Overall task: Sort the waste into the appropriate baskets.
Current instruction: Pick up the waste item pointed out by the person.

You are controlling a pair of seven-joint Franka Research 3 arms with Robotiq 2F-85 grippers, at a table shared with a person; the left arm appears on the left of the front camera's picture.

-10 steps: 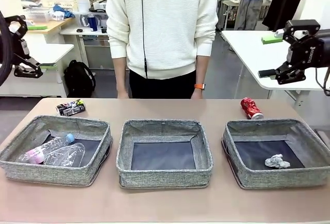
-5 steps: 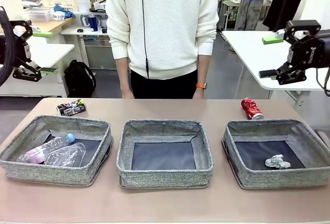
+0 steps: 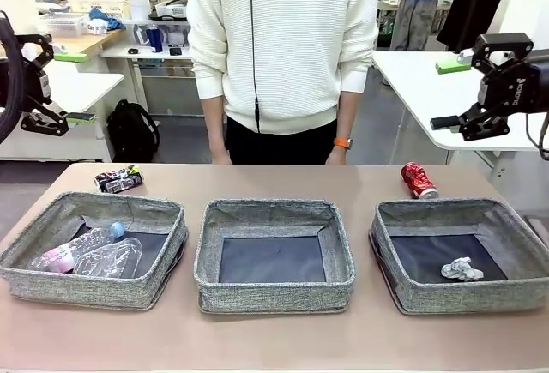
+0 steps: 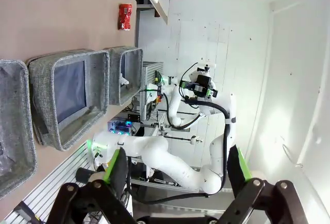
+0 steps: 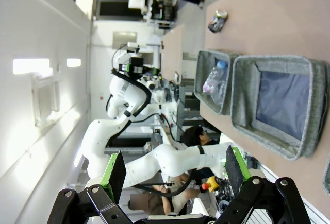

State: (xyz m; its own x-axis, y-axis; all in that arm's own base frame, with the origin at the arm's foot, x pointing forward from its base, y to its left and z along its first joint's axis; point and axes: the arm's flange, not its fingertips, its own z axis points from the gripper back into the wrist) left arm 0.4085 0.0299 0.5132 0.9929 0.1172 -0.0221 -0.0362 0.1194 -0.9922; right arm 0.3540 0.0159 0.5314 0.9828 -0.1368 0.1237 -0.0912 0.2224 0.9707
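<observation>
Bottle [image 3: 73, 250] and cup [image 3: 110, 260] are lying in the left basket [image 3: 51, 283] on a tan workshop table [image 3: 274, 339], cap pointing upper right. Black can [image 3: 117, 179] is lying just above it. A person [image 3: 283, 47] is standing top centre. Red can [image 3: 418, 180] is slanting above the right basket [image 3: 446, 297], paper ball [image 3: 461, 268] inside. Left gripper [image 4: 175, 168] and right gripper [image 5: 174, 171] are hanging released, empty.

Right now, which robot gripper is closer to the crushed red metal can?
Right. The right gripper hovers above and right of the crushed red can; the left gripper hangs past the table's opposite end.
</observation>
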